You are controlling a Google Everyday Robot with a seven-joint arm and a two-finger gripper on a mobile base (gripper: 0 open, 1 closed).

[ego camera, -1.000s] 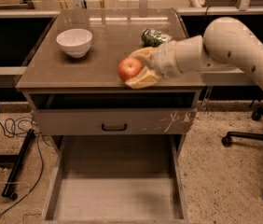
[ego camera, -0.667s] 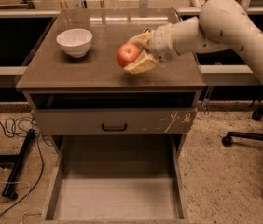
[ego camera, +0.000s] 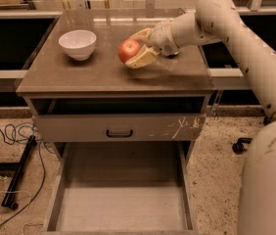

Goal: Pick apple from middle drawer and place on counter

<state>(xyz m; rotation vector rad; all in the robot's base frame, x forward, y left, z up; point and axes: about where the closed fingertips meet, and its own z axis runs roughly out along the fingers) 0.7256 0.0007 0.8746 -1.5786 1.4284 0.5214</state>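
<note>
The red apple (ego camera: 129,50) is held between the two pale fingers of my gripper (ego camera: 139,48), just above the middle of the counter (ego camera: 79,75). The gripper reaches in from the right, fingers pointing left, shut on the apple. The middle drawer (ego camera: 121,199) is pulled wide open below, and its flat floor is bare. The green drink can is hidden behind my wrist.
A white bowl (ego camera: 78,44) stands at the counter's left. The drawer front with black handle (ego camera: 119,133) and white scratches is shut above the open drawer. Cables (ego camera: 11,131) lie on the floor at left. My arm (ego camera: 255,58) fills the right side.
The gripper has carried the apple up and back, from over the counter's front edge to over its middle. The can is now hidden behind the wrist.
</note>
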